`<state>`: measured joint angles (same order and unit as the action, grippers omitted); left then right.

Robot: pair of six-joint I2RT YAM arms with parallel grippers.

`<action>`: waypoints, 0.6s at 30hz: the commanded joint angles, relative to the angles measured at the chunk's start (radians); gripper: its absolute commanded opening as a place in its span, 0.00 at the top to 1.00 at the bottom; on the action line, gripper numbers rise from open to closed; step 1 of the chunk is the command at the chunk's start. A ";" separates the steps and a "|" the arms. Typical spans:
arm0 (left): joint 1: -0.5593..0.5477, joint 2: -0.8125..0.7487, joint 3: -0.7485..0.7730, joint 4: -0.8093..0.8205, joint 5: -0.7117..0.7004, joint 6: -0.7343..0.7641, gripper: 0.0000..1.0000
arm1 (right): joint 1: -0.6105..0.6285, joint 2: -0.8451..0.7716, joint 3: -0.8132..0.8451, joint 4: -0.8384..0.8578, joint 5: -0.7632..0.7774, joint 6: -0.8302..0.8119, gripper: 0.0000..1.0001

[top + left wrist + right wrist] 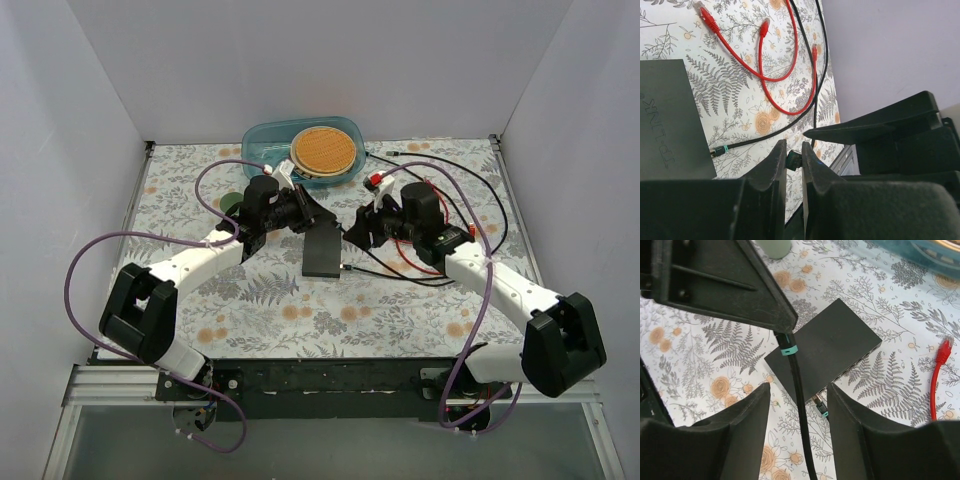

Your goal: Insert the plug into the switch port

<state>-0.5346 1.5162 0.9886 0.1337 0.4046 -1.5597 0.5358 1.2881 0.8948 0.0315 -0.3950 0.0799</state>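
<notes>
Closest to me, the patterned surface carries a black plug with a teal band behind it. It lies flat with its tip at the near corner of the switch, on the side where the ports are. From here I can't quite tell whether it touches the port face or stops just short, but it looks to be lying outside rather than seated. Its lead trails off to the right across the surface.

The switch is a flat black box lying face up between the two arms.

Just above and to the right of it hangs the right gripper, spread wide. A black cable runs through the gap between its fingers without touching either one.

That cable, marked by its own teal band, climbs into the left gripper, which hovers over the switch's far end. Its fingers are pinched nearly together, with a sliver of dark teal caught between them. So it is closed on the cable near its end. The two grippers point at each other, close but apart.

To the right, a red cable loops loose over the surface, near the right arm.

Farthest back, against the wall, sits a blue bowl with a round orange disc resting in it.
</notes>
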 commanded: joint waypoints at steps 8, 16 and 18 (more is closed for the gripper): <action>-0.005 -0.065 0.016 -0.028 -0.043 -0.037 1.00 | 0.067 0.066 0.064 0.090 0.154 -0.019 0.49; -0.005 -0.060 0.016 -0.019 -0.032 -0.040 1.00 | 0.075 0.103 0.075 0.137 0.133 0.001 0.59; -0.005 -0.062 0.016 -0.019 -0.030 -0.039 1.00 | 0.075 0.115 0.078 0.142 0.131 0.004 0.63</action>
<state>-0.5373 1.5078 0.9886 0.1123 0.3794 -1.5951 0.6041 1.3857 0.9218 0.1024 -0.2646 0.0788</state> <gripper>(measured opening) 0.097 0.412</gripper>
